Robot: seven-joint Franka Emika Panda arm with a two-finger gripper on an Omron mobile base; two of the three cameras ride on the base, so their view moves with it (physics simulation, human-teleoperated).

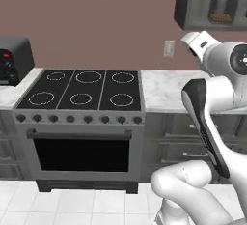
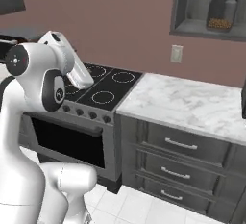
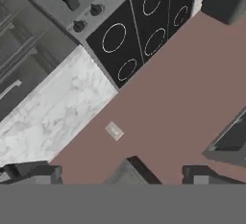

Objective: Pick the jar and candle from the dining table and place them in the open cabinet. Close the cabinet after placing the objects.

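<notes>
The white robot arm with dark joints (image 1: pixel 212 108) is rising in front of the kitchen units, and its two-finger gripper (image 3: pixel 122 175) is standing wide open and holding nothing; in the hand view the two dark finger tips (image 3: pixel 33 172) are far apart, with the pink-brown wall between them. Behind the arm, the grey oven with a black six-ring cooktop (image 1: pixel 82 91) is standing at the left end of the white marble counter with grey veins (image 2: pixel 187 105), which is lying over dark grey drawers (image 2: pixel 178 163). A small pale wall socket (image 2: pixel 177 53) is sitting on the wall just above the counter's back edge. Further up, the open dark grey wall cabinet (image 2: pixel 202 26) is holding the squat clear glass jar with tan-brown grainy contents (image 1: pixel 222 7) on its shelf, near the shelf's front edge. A black toaster-like box (image 1: pixel 14 60) is standing at the far left corner.
</notes>
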